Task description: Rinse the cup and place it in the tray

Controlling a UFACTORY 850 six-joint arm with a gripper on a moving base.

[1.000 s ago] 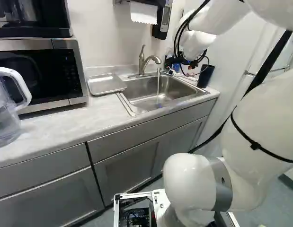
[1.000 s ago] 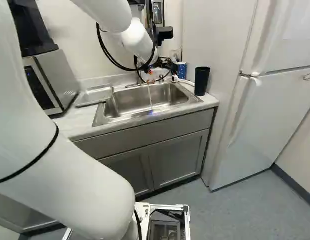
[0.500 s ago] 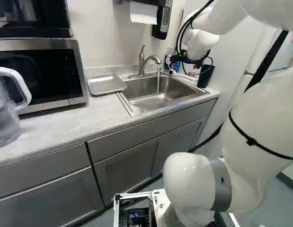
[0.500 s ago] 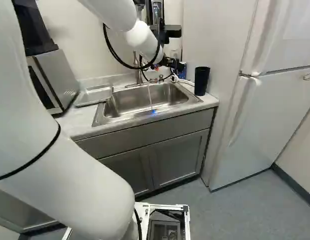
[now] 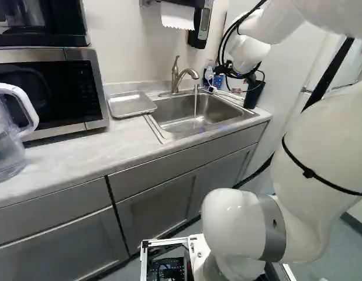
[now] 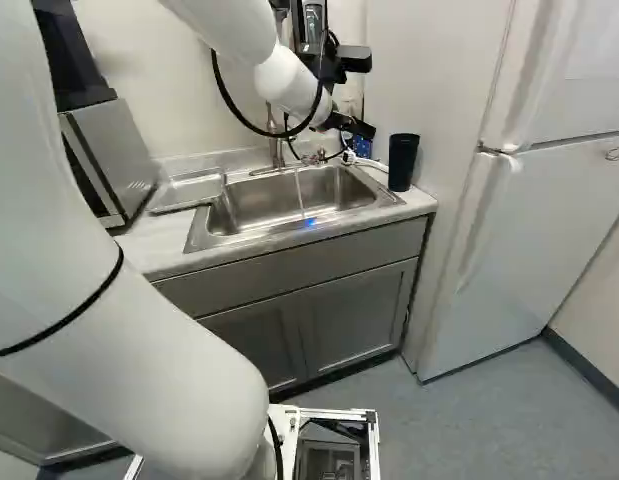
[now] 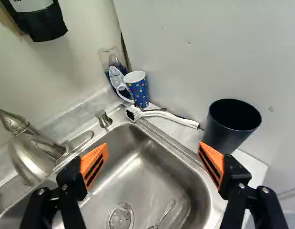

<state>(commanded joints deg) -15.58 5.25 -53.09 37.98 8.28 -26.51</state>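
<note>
the claw is wide open over the back right part of the sink, its orange pads well apart, with nothing in its hold. just ahead of one finger, a dark cup stands upright by the right edge of the counter; whether they touch, i can't tell. the dotted mug stands upright in the counter's back right corner, its handle toward the faucet, a bottle close behind it. a brush lies between mug and cup, its head at the sink's back right corner. water runs into the sink, where a metal utensil lies by the drain. the tray sits near the counter's back edge, between sink and microwave.
</note>
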